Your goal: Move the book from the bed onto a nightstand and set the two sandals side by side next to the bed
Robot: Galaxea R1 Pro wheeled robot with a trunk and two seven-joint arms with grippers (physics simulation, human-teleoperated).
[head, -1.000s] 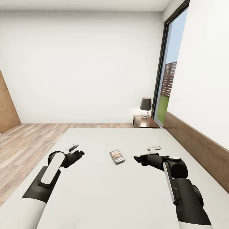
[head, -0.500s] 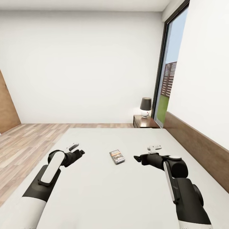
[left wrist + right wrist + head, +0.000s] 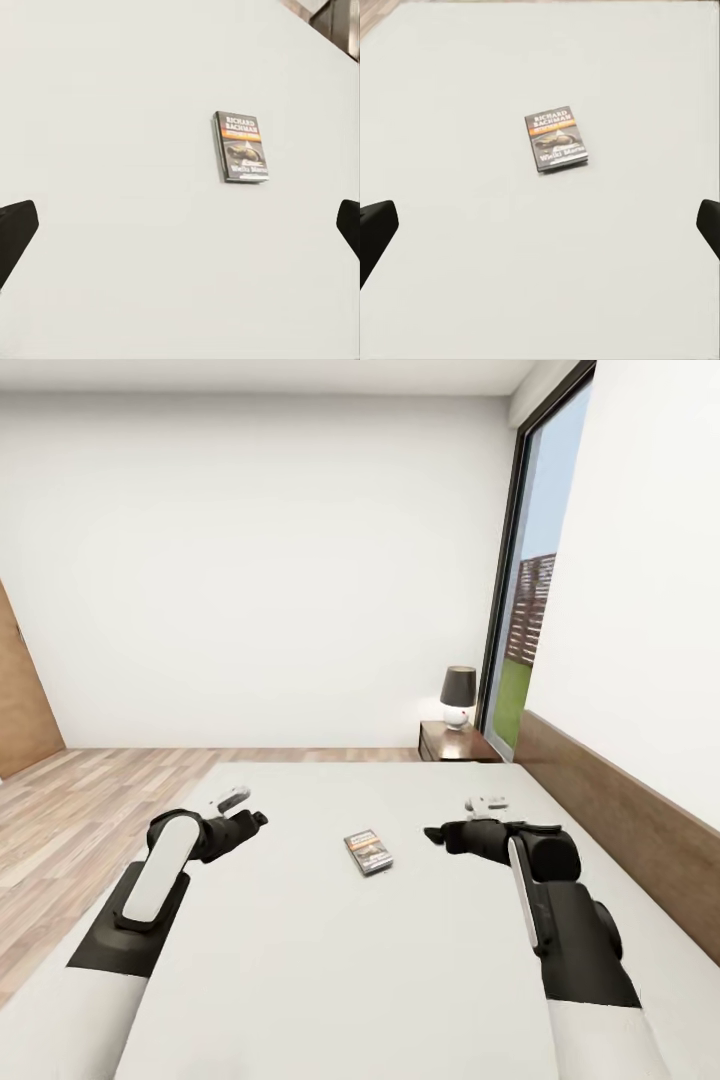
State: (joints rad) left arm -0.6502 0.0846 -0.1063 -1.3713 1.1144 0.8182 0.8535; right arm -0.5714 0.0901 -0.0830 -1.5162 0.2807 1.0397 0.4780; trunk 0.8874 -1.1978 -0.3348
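Note:
The book point(image 3: 368, 852) lies flat in the middle of the pale bed point(image 3: 300, 980), its dark cover with white lettering and an orange band facing up point(image 3: 241, 146) point(image 3: 556, 139). My left gripper point(image 3: 258, 820) hovers over the mattress to the book's left, and my right gripper point(image 3: 432, 832) hovers to its right; both point inward at it. Each wrist view has the two dark fingertips point(image 3: 15, 232) point(image 3: 375, 229) wide apart at the frame's sides, so both grippers are open and empty. The nightstand point(image 3: 455, 743) stands beyond the bed's far right corner. The sandals are out of view.
A lamp point(image 3: 458, 698) with a dark shade sits on the nightstand. The brown headboard point(image 3: 630, 820) runs along the bed's right side, under the white wall. A tall window point(image 3: 525, 610) is behind the nightstand. Wood-plank floor point(image 3: 80, 800) lies to the left of the bed.
Both arms have lifted and moved a little forward over the mattress, the grippers ending higher in the head view. The book has stayed put.

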